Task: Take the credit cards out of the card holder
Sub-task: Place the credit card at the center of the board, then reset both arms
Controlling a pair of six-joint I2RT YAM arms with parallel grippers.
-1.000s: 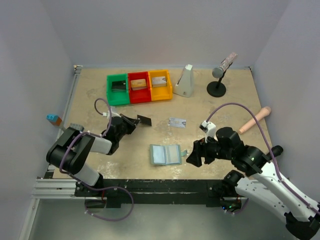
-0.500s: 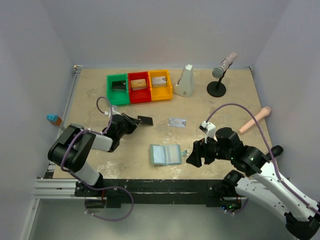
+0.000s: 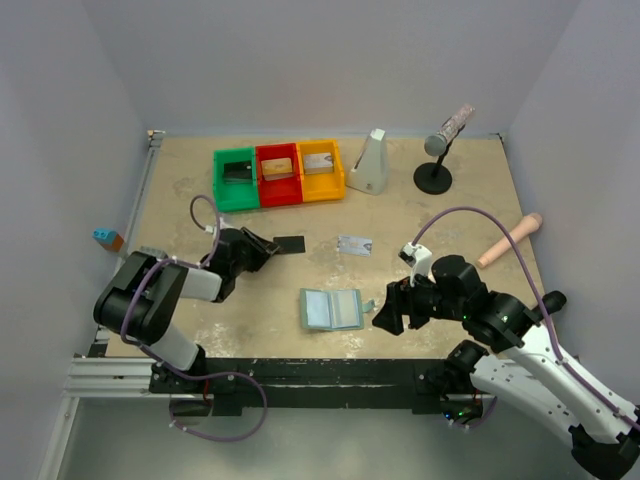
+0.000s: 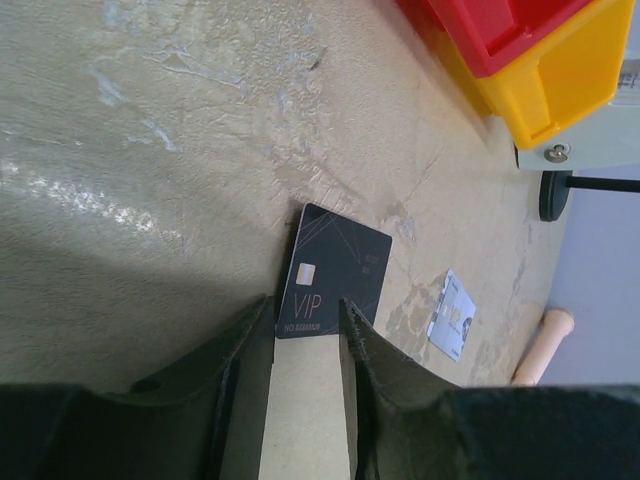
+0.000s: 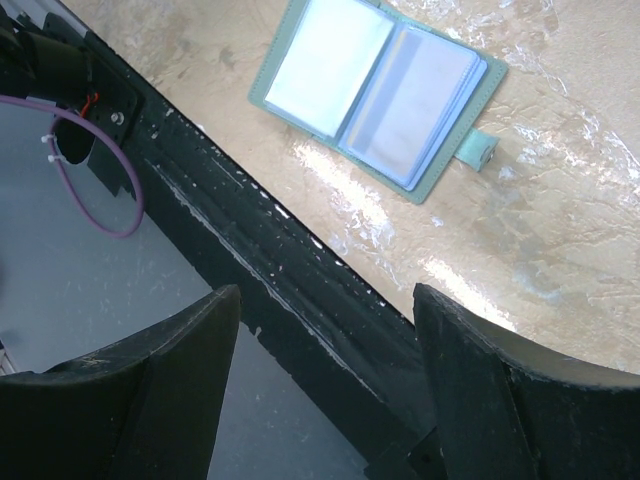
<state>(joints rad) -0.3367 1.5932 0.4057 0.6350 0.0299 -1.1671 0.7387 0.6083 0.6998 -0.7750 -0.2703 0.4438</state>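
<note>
The card holder lies open and flat near the table's front edge, its pale blue pockets up; it also shows in the right wrist view. The black credit card lies flat on the table just beyond my left gripper. In the left wrist view the card reads VIP, with its near edge between the parted tips of the left gripper, which is open. The silver-grey credit card lies further right and also shows in the left wrist view. My right gripper is open and empty, right of the holder.
Green, red and yellow bins stand at the back; the red one holds a tan card. A white wedge-shaped object, a microphone on a stand and a pale handle are to the right. The black front rail lies under my right gripper.
My left gripper has let go of the black card, which now lies flat on the table. It has moved down slightly towards the table. The right arm has barely moved.
</note>
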